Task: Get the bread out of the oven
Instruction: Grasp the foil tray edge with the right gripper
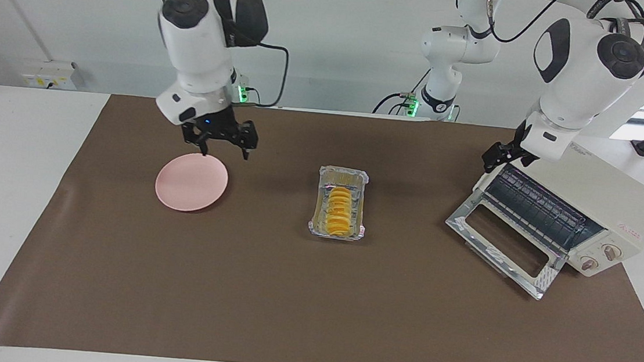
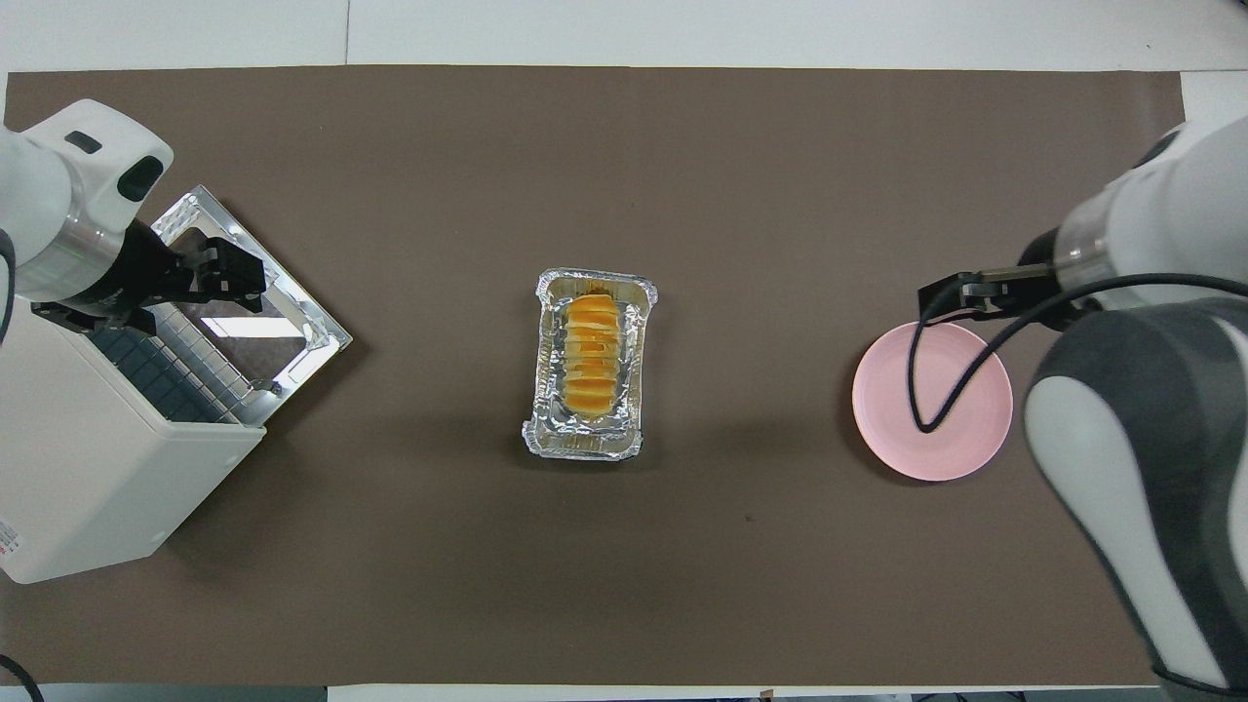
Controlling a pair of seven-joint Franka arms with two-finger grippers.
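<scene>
The bread (image 1: pixel 338 210) is a golden-yellow ridged loaf lying in a silver foil tray (image 1: pixel 344 171) at the middle of the mat, outside the oven. It also shows in the overhead view (image 2: pixel 591 356). The cream-white oven (image 1: pixel 601 188) stands at the left arm's end of the table with its glass door (image 1: pixel 546 279) dropped open and the wire rack bare. My left gripper (image 1: pixel 498 157) hovers at the upper edge of the oven's mouth, over the door (image 2: pixel 244 331). My right gripper (image 1: pixel 224 148) is open and empty over the pink plate's (image 1: pixel 190 184) edge.
The brown mat (image 1: pixel 231 289) covers most of the table, with white tabletop around it. The pink plate (image 2: pixel 882 400) lies toward the right arm's end. The foil tray (image 2: pixel 595 447) sits between the plate and the oven (image 2: pixel 97 468).
</scene>
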